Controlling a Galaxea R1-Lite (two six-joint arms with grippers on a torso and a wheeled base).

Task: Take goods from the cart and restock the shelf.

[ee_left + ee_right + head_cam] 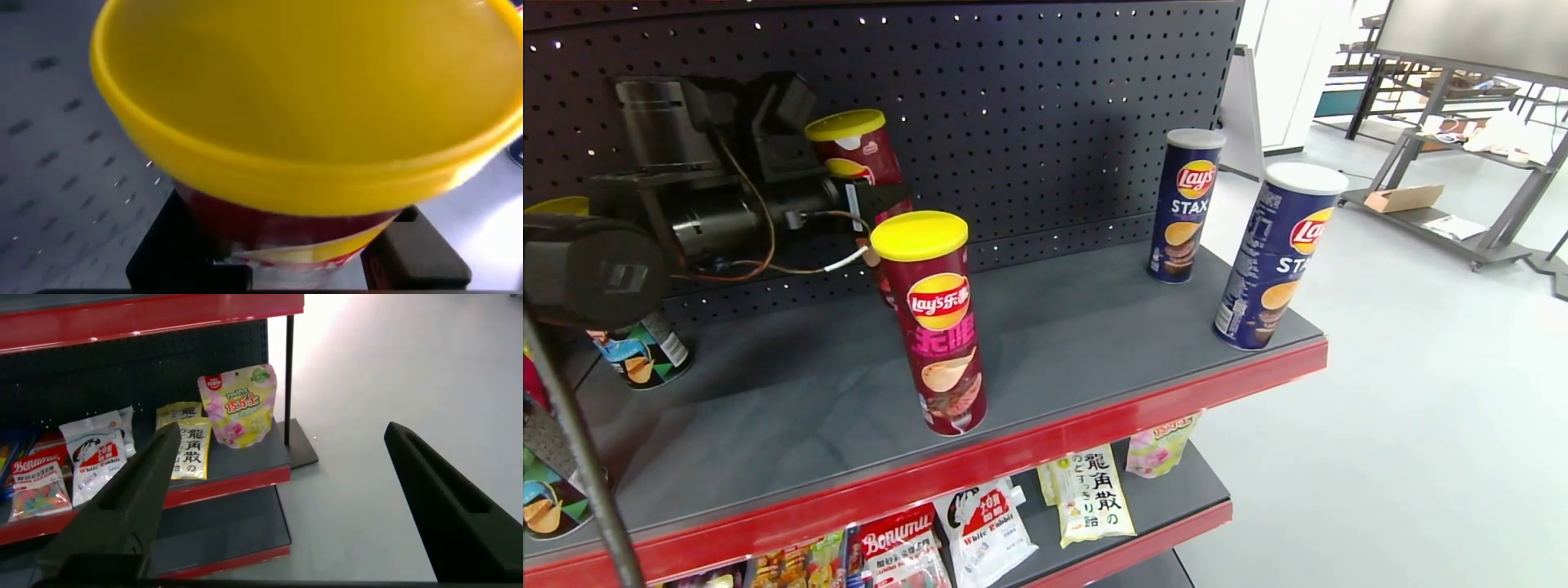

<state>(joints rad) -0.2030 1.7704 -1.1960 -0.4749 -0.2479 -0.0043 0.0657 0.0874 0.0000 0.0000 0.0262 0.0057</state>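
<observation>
My left gripper (870, 208) is shut on a red chip can with a yellow lid (854, 147), held upright close to the pegboard at the back of the grey top shelf (1086, 327). The left wrist view looks down on the yellow lid (310, 98), with black fingers (176, 241) on both sides of the red can body (278, 233). The can's base is hidden behind a second red can (938, 327) that stands near the shelf's red front edge. My right gripper (286, 506) is open with nothing between its fingers, low in front of the lower shelves.
Two blue cans (1184, 208) (1278, 257) stand at the shelf's right end. Another can (641, 351) stands at the back left, partly hidden by my arm. Snack bags (1090, 498) (237, 404) fill the lower shelf. A thin dark cable (580, 457) crosses the near left.
</observation>
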